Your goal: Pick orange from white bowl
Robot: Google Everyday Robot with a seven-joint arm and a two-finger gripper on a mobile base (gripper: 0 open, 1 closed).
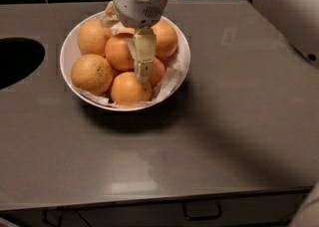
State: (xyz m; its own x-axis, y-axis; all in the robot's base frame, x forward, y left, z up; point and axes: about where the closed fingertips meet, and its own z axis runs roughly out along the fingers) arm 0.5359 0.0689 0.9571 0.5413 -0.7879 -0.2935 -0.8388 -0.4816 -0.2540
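Above the round dimpled middle orange [118, 52] in the paper-lined white bowl [64, 59], the two-finger gripper [125, 38] stands spread, seemingly not yet clamped.

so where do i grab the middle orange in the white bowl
Probably across the widest middle of the round deep-orange fruit, from above: neighbouring oranges crowd it in the paper-lined white bowl, leaving only its top free. The gripper hangs above it.

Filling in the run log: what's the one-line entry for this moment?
phase: pick attempt | gripper: above oranges in white bowl, near centre orange | grasp: unconfirmed | bowl: on grey counter
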